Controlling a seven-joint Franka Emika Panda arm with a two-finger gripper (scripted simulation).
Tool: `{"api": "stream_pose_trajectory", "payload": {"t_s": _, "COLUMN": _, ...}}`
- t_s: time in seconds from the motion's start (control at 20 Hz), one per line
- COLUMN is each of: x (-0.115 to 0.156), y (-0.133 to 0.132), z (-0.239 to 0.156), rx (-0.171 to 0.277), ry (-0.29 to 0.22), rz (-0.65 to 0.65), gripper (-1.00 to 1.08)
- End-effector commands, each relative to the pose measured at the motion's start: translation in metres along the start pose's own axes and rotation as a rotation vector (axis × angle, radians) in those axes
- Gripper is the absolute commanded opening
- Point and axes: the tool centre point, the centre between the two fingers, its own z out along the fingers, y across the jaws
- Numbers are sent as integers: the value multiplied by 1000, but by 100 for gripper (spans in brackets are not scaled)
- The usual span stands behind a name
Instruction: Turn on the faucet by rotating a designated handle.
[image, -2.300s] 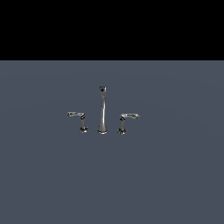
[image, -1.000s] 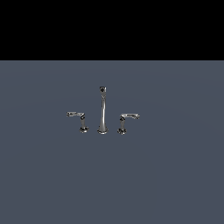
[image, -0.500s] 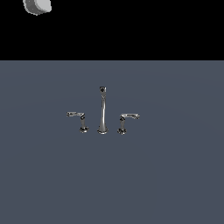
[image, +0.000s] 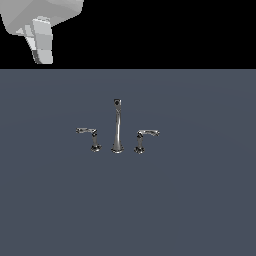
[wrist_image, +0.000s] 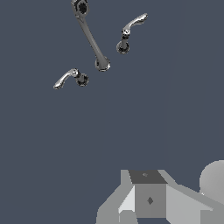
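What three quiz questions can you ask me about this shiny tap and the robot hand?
1. True or false: the gripper touches the spout.
2. Which piece of the faucet is tallest? A the spout, B the straight-armed handle, C the arched handle.
3. Fill in: the straight-armed handle stands on the exterior view's ____ of the spout.

Key: 1 false, the gripper hangs far off, apart from it. 2 A. 3 left.

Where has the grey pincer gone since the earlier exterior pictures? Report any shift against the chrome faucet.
Yes. The grey pincer has come into the exterior view's upper left corner, lower and nearer the chrome three-piece faucet, which has not shifted.
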Motion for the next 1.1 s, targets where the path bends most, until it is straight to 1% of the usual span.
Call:
{"api": "stream_pose_trajectory", "payload": {"t_s": 0.0, "x": 3, "y": -13, "z": 12, "rx": 3, "ry": 0, "rz": 50, "gripper": -100}}
{"api": "stream_pose_trajectory", "payload": {"t_s": 0.5, "x": 18, "y": -56, "z": 55, "rx": 11, "ry": 1, "rz": 226, "gripper": -100}}
{"api": "stream_pose_trajectory", "payload": {"t_s": 1.05, "x": 42, "y": -94, "z": 95, "rx": 16, "ry": 5, "rz": 393, "gripper": -100}}
